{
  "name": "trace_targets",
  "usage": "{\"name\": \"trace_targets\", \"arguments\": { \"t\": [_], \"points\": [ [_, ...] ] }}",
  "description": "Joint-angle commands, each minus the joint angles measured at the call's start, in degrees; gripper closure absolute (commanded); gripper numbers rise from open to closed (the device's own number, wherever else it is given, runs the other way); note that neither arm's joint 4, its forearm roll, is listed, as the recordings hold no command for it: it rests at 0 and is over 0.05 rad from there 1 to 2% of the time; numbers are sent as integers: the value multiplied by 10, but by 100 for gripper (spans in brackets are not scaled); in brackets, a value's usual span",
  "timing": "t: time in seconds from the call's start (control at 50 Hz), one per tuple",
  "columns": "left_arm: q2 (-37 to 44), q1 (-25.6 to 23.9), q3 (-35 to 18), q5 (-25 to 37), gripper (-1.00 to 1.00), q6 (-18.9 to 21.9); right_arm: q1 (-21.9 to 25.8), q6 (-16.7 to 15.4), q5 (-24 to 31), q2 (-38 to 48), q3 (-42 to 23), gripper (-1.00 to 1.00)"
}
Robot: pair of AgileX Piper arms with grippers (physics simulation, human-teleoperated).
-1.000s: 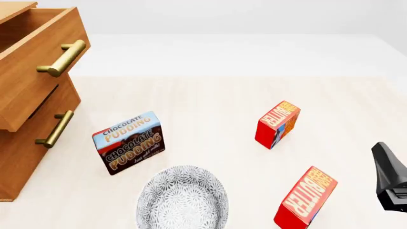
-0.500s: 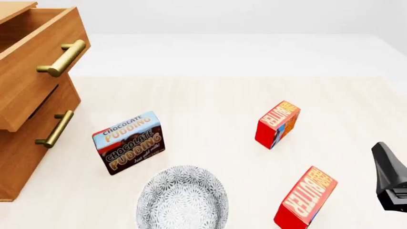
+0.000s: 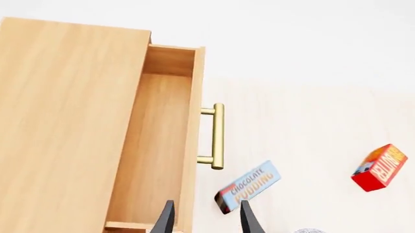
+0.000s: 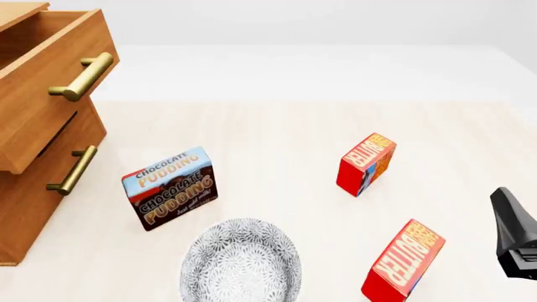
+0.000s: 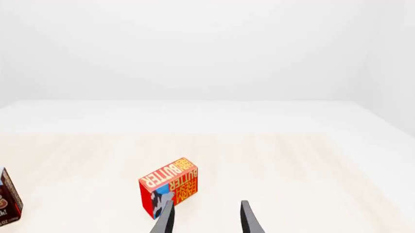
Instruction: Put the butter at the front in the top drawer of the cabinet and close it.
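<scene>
Two red butter cartons stand on the table. The butter at the front (image 4: 404,261) is near the table's front edge, and the other one (image 4: 366,163) stands farther back. The cabinet (image 4: 34,207) is at the left, its top drawer (image 4: 46,94) pulled out. From above, the left wrist view shows the top drawer (image 3: 152,145) with nothing in it. My left gripper (image 3: 206,221) hangs open above the drawer's front and is out of the front view. My right gripper (image 4: 512,233) is at the right edge, beside the front butter and apart from it. It is open (image 5: 206,221) and holds nothing. A butter carton (image 5: 168,187) stands beyond its fingers.
A Chocolate Pudding box (image 4: 172,187) stands right of the cabinet's lower drawer (image 4: 50,182). A grey patterned bowl (image 4: 241,261) sits at the front, between the pudding box and the front butter. Brass bar handles (image 4: 84,77) stick out from both drawers.
</scene>
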Motion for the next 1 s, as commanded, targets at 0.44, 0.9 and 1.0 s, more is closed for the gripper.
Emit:
{"name": "trace_targets", "arguments": {
  "t": [0.44, 0.9, 1.0],
  "points": [
    [79, 7, 64, -83, -100, -14, 0, 1, -1, 2, 0, -100],
    [102, 25, 95, -108, -100, -9, 0, 1, -1, 2, 0, -100],
    [107, 31, 98, -111, -100, -6, 0, 1, -1, 2, 0, -100]
  ]
}}
